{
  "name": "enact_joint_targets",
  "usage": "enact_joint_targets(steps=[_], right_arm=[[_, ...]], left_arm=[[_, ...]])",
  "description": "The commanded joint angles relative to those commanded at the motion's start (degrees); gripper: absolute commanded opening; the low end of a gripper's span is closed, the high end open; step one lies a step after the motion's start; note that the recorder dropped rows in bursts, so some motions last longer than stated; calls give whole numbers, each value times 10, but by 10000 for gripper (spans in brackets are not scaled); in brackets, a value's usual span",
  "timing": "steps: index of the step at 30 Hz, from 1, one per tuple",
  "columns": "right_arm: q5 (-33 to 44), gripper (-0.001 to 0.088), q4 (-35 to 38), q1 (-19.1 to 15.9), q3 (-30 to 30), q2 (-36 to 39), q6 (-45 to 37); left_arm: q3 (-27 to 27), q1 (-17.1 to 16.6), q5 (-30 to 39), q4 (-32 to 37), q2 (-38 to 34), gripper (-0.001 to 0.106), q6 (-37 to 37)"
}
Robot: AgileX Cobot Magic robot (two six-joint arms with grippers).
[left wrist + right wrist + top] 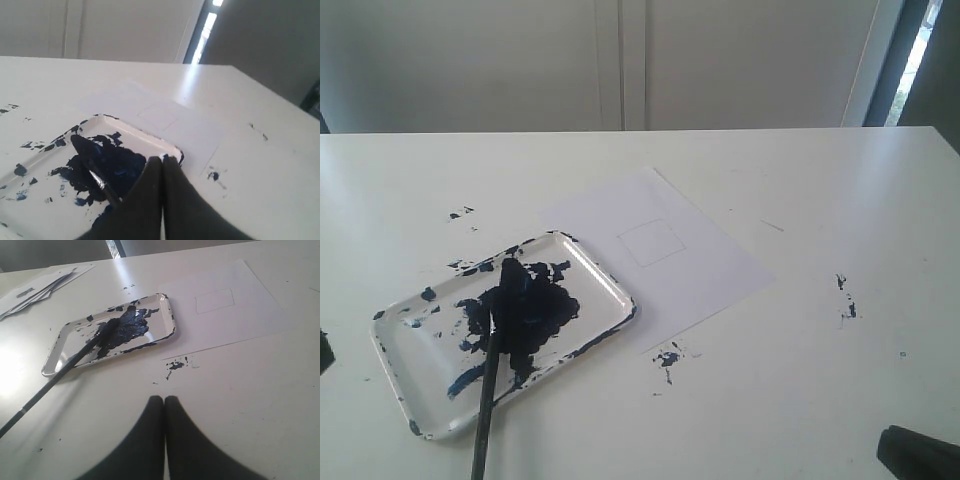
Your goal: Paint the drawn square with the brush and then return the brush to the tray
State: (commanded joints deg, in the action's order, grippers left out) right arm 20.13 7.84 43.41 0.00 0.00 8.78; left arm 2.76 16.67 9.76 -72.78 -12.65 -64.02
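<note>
white speckled table (pixel 800 380), pale wall (pixel 470 60) behind. one thin black brush (pixel 489 385) rests in one blue-smeared white tray (pixel 605 282), beside one paper sheet (pixel 720 262) bearing one bare drawn square (pixel 650 242). left gripper (pixel 162 161), right gripper (pixel 164 401): clenched, empty.

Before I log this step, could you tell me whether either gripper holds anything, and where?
Nothing is held: left gripper and right gripper are shut, empty; the brush lies with its tip in the tray.
</note>
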Motion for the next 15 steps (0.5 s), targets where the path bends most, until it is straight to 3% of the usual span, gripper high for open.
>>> enact_joint_targets(steps=[8, 15], right_arm=[[0, 0, 0, 0, 0, 0, 0], [0, 0, 0, 0, 0, 0, 0]], left_arm=[[-28, 0, 14, 237, 0, 0, -2], [-28, 0, 28, 258, 0, 0, -2]])
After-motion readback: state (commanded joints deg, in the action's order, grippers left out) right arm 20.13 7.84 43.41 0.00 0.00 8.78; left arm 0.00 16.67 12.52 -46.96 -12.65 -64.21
